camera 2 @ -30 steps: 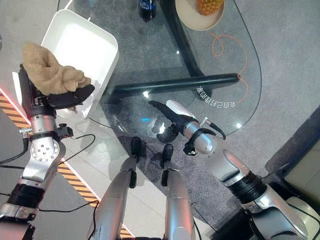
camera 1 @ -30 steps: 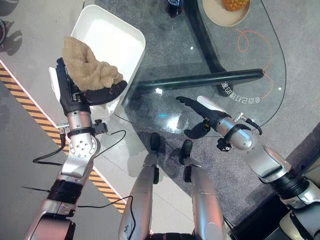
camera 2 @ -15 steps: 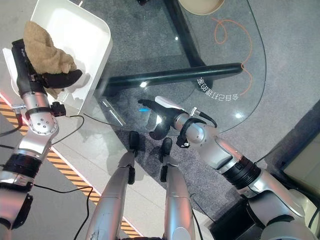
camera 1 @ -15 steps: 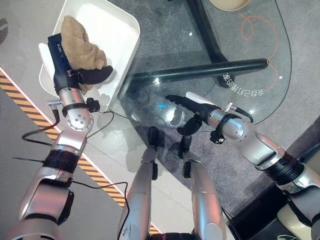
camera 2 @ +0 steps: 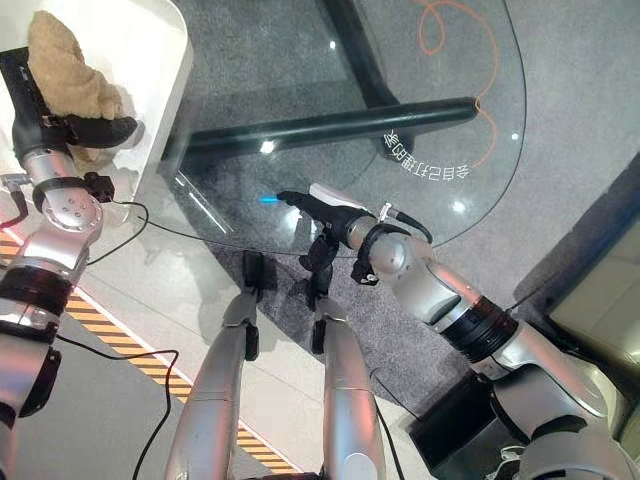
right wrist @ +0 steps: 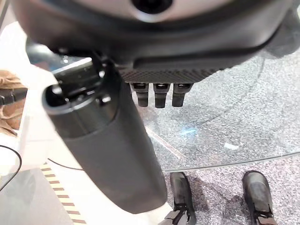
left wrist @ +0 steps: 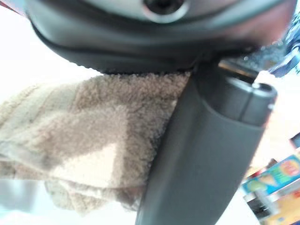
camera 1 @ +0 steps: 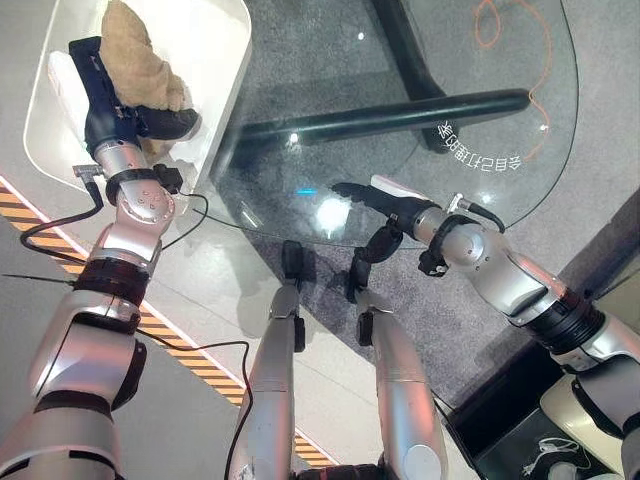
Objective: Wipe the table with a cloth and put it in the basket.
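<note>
A tan terry cloth (camera 1: pixel 136 62) is bunched in my left hand (camera 1: pixel 112 108), whose thumb and fingers are curled round it. The hand holds it over the inside of the white basket (camera 1: pixel 212 60) at the upper left, beside the glass table (camera 1: pixel 420 150). From the left wrist the cloth (left wrist: pixel 79 136) presses against the palm with the thumb (left wrist: pixel 206 154) across it. My right hand (camera 1: pixel 385 197) hovers over the near edge of the glass with its fingers (right wrist: pixel 154 93) straight and nothing in them.
The glass table stands on a dark crossbar frame (camera 1: pixel 400 105) over grey carpet. An orange line is printed in a loop on the glass at the far side. A yellow-and-black striped line (camera 1: pixel 30 225) runs along the floor at the left.
The left hand has carried the cloth from the basket's near rim further in over the basket. The camera has shifted. The right hand has lowered a little above the glass.
</note>
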